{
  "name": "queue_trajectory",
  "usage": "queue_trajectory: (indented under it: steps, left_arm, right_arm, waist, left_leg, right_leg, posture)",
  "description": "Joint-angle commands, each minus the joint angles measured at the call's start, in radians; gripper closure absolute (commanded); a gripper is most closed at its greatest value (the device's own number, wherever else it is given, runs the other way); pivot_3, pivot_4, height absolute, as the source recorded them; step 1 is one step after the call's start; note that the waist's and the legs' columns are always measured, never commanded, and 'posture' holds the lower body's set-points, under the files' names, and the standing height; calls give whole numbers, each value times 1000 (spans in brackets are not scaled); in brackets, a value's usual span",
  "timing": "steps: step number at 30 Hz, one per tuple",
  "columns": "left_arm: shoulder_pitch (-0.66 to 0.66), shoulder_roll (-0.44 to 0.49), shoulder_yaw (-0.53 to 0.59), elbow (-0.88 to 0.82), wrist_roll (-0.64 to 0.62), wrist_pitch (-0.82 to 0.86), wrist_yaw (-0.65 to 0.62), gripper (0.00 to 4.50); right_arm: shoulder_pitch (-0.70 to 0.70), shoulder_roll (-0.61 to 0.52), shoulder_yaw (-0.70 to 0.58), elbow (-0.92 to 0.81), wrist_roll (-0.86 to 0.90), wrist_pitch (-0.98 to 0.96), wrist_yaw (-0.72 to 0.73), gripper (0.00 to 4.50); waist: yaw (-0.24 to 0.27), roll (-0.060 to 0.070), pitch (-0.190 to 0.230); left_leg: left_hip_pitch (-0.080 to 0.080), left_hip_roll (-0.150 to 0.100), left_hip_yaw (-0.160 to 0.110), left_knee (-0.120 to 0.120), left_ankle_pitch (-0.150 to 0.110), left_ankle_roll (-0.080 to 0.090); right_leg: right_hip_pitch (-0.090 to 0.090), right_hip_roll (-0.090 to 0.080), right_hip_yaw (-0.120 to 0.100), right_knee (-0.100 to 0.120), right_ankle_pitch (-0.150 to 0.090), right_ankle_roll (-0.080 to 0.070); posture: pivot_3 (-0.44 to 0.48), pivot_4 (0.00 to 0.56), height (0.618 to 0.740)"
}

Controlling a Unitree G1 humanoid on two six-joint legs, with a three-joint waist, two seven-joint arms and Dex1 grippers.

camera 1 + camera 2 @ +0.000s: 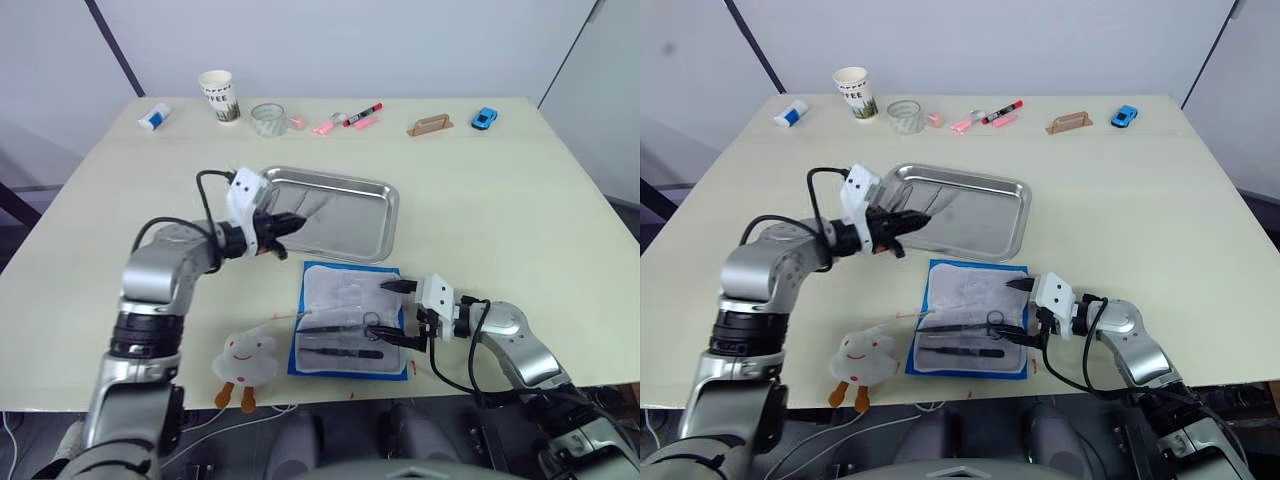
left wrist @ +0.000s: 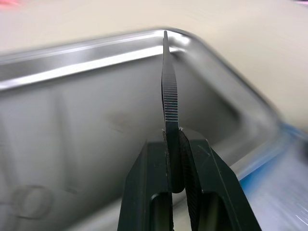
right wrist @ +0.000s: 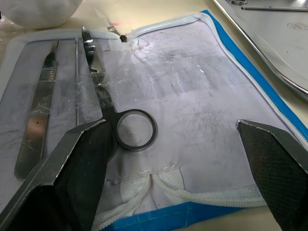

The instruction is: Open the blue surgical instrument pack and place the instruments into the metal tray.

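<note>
The blue surgical instrument pack (image 1: 345,290) lies open near the table's front edge, its grey-white lining facing up. Several instruments rest on it, among them ring-handled scissors (image 3: 136,130) and a flat slim tool (image 3: 36,110). My right gripper (image 1: 405,315) is open at the pack's right edge, with one finger (image 3: 77,178) on each side of the scissors' ring. The metal tray (image 1: 350,215) sits just behind the pack. My left gripper (image 1: 283,228) hovers over the tray's left part, shut on a slim serrated instrument (image 2: 169,96) that points into the tray.
A white plush toy (image 1: 246,360) lies left of the pack at the table's front edge. Along the far edge stand a paper cup (image 1: 220,96), a glass cup (image 1: 268,118), pink and red markers (image 1: 345,118), a brown holder (image 1: 430,124) and a blue toy car (image 1: 484,118).
</note>
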Motion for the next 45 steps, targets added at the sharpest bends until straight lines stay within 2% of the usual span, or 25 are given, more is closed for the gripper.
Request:
queue_trajectory:
  steps: [1,7,13,23,27,37,41,45]
  left_arm:
    - [-41,-35,-9,50,95,-8,161,4472]
    - [-77,-106,-55,152,186,-30,287,4472]
    - [-92,-165,-60,244,208,-80,314,4472]
    - [-97,-197,-55,252,191,-40,298,4472]
    - [-100,-195,-58,244,216,-58,326,2814]
    - [-96,-198,-46,196,209,-55,332,2814]
    - [-94,-188,-29,170,172,-119,270,2814]
    - [-60,-132,-14,139,92,-289,53,2814]
  right_arm:
    - [38,-15,52,137,-106,41,-25,0]
    - [36,-12,53,145,-107,35,-28,0]
    - [44,-11,51,134,-107,39,-34,0]
    - [49,-12,51,129,-106,41,-36,0]
    - [49,-12,51,131,-106,41,-36,0]
    - [51,-13,52,129,-109,42,-40,0]
    - [53,-12,51,128,-108,41,-41,0]
    - [53,-11,52,127,-109,42,-41,0]
  waist:
    - [0,0,0]
    - [2,0,0]
    - [1,0,0]
    - [1,0,0]
    - [1,0,0]
    - [1,0,0]
    - [1,0,0]
    - [0,1,0]
  left_leg:
    - [0,0,0,0,0,0]
    - [0,0,0,0,0,0]
    - [0,0,0,0,0,0]
    - [0,0,0,0,0,0]
    - [0,0,0,0,0,0]
    - [0,0,0,0,0,0]
    - [0,0,0,0,0,0]
    - [0,0,0,0,0,0]
  right_leg:
    - [0,0,0,0,0,0]
    - [0,0,-1,0,0,0]
    - [0,0,-1,0,0,0]
    - [1,0,-1,0,0,0]
    - [1,0,-1,0,0,0]
    - [1,0,-1,0,0,0]
    - [1,0,-1,0,0,0]
    - [1,0,-1,0,0,0]
  posture:
    - [0,150,728]
    - [0,150,728]
    - [0,150,728]
    - [0,150,728]
    - [0,150,728]
    - [0,150,728]
    - [0,150,728]
    - [0,150,728]
